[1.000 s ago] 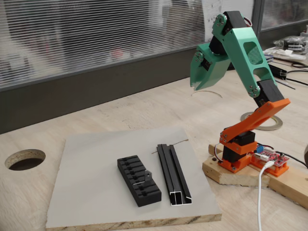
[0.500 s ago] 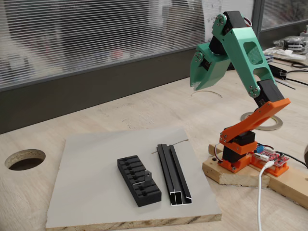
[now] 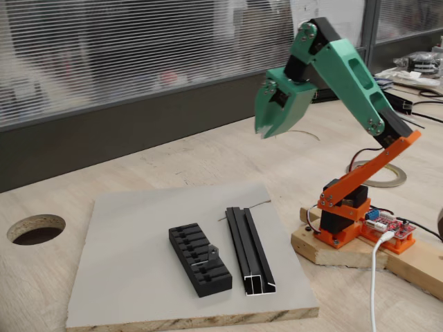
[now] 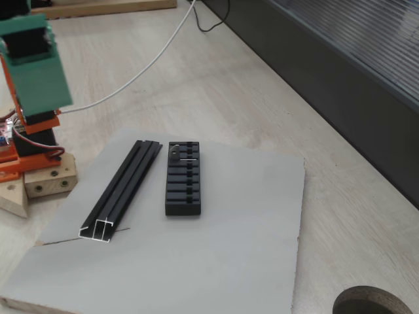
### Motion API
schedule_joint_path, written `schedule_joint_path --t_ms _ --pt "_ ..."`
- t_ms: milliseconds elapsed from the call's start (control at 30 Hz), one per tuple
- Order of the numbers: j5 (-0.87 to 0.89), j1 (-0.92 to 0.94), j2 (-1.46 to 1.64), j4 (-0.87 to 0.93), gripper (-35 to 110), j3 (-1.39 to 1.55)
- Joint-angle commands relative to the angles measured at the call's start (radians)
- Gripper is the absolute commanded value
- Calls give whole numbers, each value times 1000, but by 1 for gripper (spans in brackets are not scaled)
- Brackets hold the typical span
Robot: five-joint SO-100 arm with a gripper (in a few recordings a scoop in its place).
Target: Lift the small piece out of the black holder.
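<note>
So we are hanging high above the table with the gripper [image 3: 266, 131], well back from the holder [image 3: 199, 259] and holding nothing; the green fingers are pointing down and seem nearly closed, with at most a thin gap at the tips, though we cannot be sure of that from either fixed view

Relative to the holder: the piece [image 3: 205, 261] is sitting in one of its slots toward the near end as a fixed view shows it, a thin silver sliver lying across the holder, pointing away from the rail [image 3: 248, 250]; in a fixed view from the other side the piece [image 4: 186, 157] is showing at the holder's [image 4: 182, 178] far end, beside a small dark round shape that we cannot identify. The rail is lying just beside the holder, at an angle to it, with only a narrow strip of the grey board [image 3: 131, 256] between them at one end

What we are worrying about:
- The piece is tiny and thin, so a slightly off descent is likely to end with the fingers closing on the holder's ribs instead
- A finger coming down on the rail side has little room and may be knocking the rail or wedging against it
- The holder looks loose on the board, so a sideways nudge may be sliding it, or a tight slot may be lifting the whole block along with the piece
- A pinch on the bent metal may be flicking it out and losing it on the board
</note>
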Motion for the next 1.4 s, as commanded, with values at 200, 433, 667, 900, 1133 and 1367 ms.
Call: schedule_joint_path --t_ms 200,433,667,900,1133,1367 --pt "637 -411 -86 23 12 0" --pt "1035 -643 -173 21 12 0" --pt "1301 -661 -279 21 12 -11" --pt "1305 -663 -311 20 12 -12" --pt "1302 -723 -314 20 12 -2" --pt "1313 -841 -321 17 12 0"
